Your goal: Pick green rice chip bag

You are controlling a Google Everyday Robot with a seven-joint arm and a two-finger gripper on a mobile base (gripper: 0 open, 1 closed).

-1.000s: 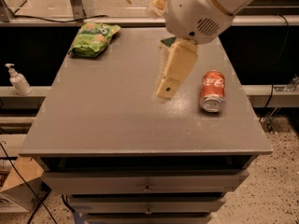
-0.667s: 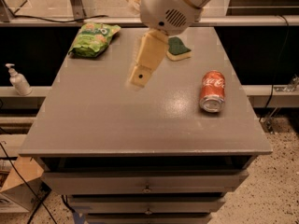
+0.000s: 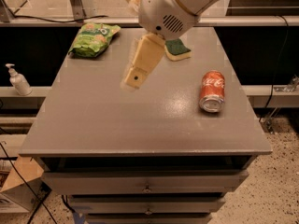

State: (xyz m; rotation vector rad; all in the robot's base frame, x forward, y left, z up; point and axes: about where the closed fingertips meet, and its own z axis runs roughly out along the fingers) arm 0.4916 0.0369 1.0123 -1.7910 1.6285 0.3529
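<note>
Light-green and crinkly, the green rice chip bag (image 3: 93,38) lies at the far-left corner of the worktop (image 3: 93,125). It is probably light, soft and crushable, so pinch across its puffed middle. The end effector (image 3: 134,78) hovers to its right, well apart; it is released.

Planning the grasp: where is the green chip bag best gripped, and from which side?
Probably from above, across the middle of the green chip bag: it lies flat at the table's far left corner. The gripper hangs over the table's middle, right of it.
</note>
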